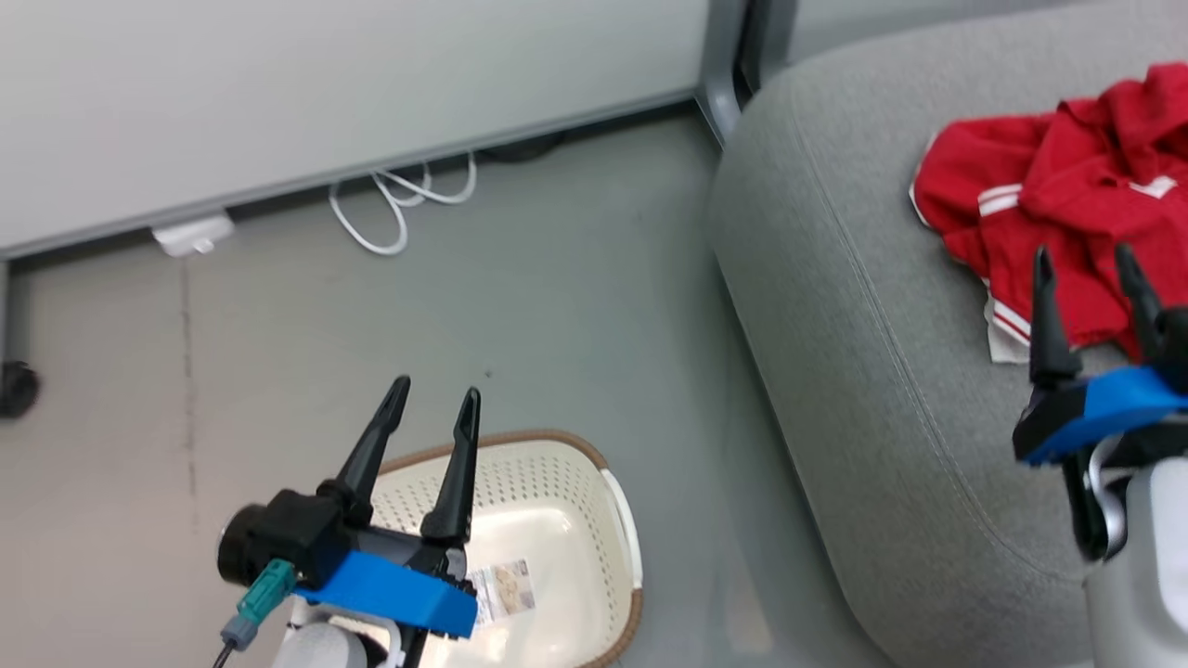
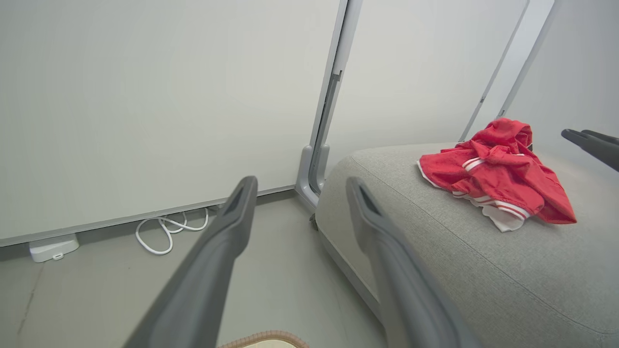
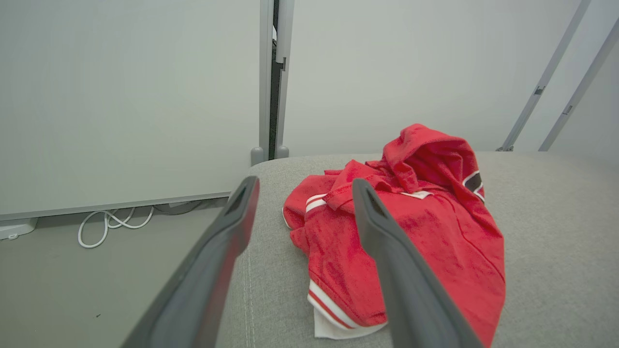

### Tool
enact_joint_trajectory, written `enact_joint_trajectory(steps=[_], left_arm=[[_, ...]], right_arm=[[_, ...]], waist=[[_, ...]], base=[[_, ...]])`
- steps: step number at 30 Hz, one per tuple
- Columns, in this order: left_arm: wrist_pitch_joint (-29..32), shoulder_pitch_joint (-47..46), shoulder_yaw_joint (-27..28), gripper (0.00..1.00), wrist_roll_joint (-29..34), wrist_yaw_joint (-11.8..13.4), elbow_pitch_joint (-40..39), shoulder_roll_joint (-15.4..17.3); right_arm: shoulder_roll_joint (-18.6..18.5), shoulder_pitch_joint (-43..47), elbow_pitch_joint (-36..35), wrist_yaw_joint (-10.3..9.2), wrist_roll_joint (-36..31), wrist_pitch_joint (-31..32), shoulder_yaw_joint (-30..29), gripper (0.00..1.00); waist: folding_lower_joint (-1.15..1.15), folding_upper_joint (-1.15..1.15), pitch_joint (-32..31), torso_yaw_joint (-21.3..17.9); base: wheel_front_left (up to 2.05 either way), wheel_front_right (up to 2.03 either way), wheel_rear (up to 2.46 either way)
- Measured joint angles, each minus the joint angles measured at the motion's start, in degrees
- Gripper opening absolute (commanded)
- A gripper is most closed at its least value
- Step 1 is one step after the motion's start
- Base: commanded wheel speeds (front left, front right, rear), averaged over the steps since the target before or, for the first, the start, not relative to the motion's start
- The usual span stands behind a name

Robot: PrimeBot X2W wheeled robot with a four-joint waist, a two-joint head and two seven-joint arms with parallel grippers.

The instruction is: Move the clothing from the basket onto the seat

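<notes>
One clothing heap on seat, pieces indistinguishable; basket cut off below.

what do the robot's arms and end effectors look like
The left end effector and right end effector each have two long tapered black fingers on a bright blue bracket. A teal cable plug hangs off the left; both forearms are pale and rounded.

Bright, even, diffuse light throughout; no glare. Faint soft shadow under the crumpled bright red garments on the light grey fabric seat cushion. Smooth grey floor has a dull sheen. Wrist views: grey metal wall frames lean and bow slightly toward the edges. Left gripper and right gripper fingers loom large, out of focus. Head view slightly soft.
</notes>
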Motion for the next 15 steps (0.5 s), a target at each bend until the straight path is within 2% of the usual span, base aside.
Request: enact_joint_trajectory(steps=[7, 15], left_arm=[[0.0, 4.0, 2.0, 1.00, -0.5, 0.0, 2.2, -1.0], [0.0, 7.5, 5.7, 1.00, 0.6, 0.0, 3.0, -1.9]], right_arm=[[2.5, 11.2, -10.8, 0.00, -0.8, 4.9, 0.5, 1.00], [5.0, 20.5, -18.1, 0.00, 0.3, 6.8, 3.2, 1.00]], waist=[[-0.01, 0.00, -5.4, 4.0], [0.00, 0.00, -9.5, 8.6]], base=[[0.00, 0.00, 0.00], [0.00, 0.00, 0.00]])
